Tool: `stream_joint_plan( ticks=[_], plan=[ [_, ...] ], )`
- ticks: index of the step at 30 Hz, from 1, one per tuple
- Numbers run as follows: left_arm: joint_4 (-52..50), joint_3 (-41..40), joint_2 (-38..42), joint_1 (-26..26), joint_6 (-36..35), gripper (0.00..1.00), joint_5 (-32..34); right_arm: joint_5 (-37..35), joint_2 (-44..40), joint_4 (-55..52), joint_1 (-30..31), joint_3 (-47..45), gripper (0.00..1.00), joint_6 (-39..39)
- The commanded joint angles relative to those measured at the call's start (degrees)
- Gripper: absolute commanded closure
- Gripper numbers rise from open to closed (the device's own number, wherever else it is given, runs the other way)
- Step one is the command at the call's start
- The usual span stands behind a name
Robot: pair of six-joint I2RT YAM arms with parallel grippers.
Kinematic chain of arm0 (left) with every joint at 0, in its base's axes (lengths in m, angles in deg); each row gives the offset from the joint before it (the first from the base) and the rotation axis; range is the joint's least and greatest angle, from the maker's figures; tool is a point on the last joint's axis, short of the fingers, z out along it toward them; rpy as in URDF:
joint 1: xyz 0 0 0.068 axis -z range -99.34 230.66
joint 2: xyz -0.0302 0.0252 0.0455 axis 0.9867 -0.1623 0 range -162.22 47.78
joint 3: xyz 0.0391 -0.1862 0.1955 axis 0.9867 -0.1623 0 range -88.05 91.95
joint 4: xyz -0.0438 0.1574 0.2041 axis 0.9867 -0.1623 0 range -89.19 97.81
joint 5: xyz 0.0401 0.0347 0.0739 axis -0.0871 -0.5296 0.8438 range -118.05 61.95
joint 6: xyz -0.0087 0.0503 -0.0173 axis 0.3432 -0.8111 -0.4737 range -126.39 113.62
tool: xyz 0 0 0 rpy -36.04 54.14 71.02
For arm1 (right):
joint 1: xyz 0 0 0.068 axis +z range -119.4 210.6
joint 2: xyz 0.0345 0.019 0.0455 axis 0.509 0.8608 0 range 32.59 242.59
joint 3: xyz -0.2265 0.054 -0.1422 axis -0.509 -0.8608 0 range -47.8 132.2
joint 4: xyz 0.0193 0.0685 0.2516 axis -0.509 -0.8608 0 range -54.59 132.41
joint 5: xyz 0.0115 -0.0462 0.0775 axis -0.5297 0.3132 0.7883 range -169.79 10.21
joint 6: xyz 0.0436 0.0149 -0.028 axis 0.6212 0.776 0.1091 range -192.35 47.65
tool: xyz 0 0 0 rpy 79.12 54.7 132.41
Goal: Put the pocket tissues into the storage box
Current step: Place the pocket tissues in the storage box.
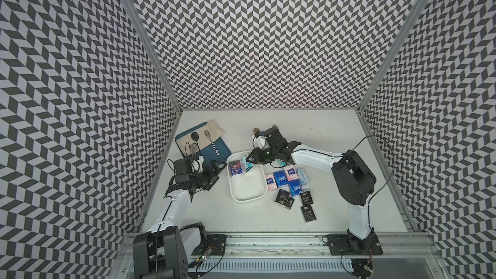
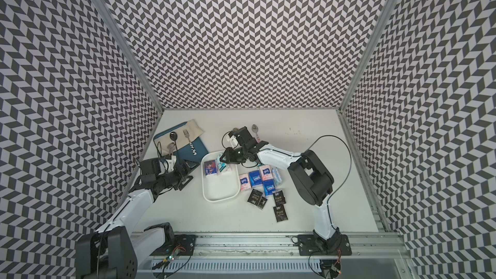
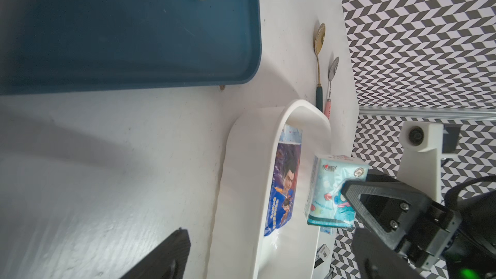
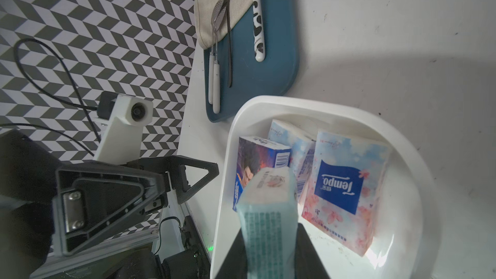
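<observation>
The white storage box (image 1: pixel 246 199) (image 2: pixel 220 199) lies mid-table. At its far end lie a blue cartoon packet (image 1: pixel 234 169) (image 4: pixel 257 162), a pale packet (image 4: pixel 295 140) and a white-pink Tempo packet (image 4: pixel 346 191). My right gripper (image 1: pixel 248 160) (image 2: pixel 224 158) (image 4: pixel 268 250) hangs over that end, shut on a teal packet (image 1: pixel 246 165) (image 3: pixel 332 191) (image 4: pixel 268 210) held on edge just above the box. My left gripper (image 1: pixel 216 173) (image 2: pixel 189 174) stands open and empty left of the box. More pocket tissues (image 1: pixel 287 181), blue, pink and black "Face" ones (image 1: pixel 308 213), lie on the table right of the box.
A teal-blue tray (image 1: pixel 214 154) with a beige cloth and cutlery sits at the back left, close to my left gripper. Two spoons (image 3: pixel 319 49) lie beyond the box's far end. Patterned walls close in three sides; a metal rail runs along the front.
</observation>
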Motion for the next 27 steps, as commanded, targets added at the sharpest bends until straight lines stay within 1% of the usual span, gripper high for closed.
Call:
stream_joint_plan(
  ticks=[1, 6, 9, 15, 17, 19, 21, 24, 27],
  plan=[
    [0.49, 0.13, 0.73, 0.37, -0.78, 0.00, -0.19, -1.43, 1.83, 4.49, 0.39, 1.62, 0.75, 2.87],
    [0.83, -0.11, 0.78, 0.35, -0.62, 0.00, -0.31, 0.20, 3.99, 6.64, 0.63, 1.87, 0.74, 5.01],
    [0.80, -0.23, 0.87, 0.37, -0.59, 0.00, -0.26, -0.10, 4.83, 6.71, 0.72, 2.14, 0.74, 5.50],
    [0.82, -0.38, 0.96, 0.32, -0.59, 0.00, -0.45, -5.29, 4.97, 2.41, 0.66, 3.91, 0.69, 3.78],
    [0.83, -0.35, 1.03, 0.35, -0.51, 0.00, -0.46, -7.07, 5.04, 0.73, 0.68, 4.79, 0.65, 3.06],
    [0.78, -0.25, 1.05, 0.32, -0.43, 0.00, -0.45, -9.07, 5.21, -1.48, 0.70, 6.10, 0.56, 2.07],
    [0.74, -0.24, 1.20, 0.33, -0.41, 0.00, -0.46, -11.04, 5.13, -3.34, 0.71, 7.13, 0.49, 1.15],
    [0.61, -0.31, 1.42, 0.34, -0.28, 0.00, -0.39, -13.69, 4.58, -5.60, 0.89, 8.61, 0.44, -0.22],
    [0.61, -0.23, 1.45, 0.38, -0.15, 0.00, -0.45, -16.21, 3.85, -7.30, 1.16, 9.81, 0.43, -1.31]
  ],
)
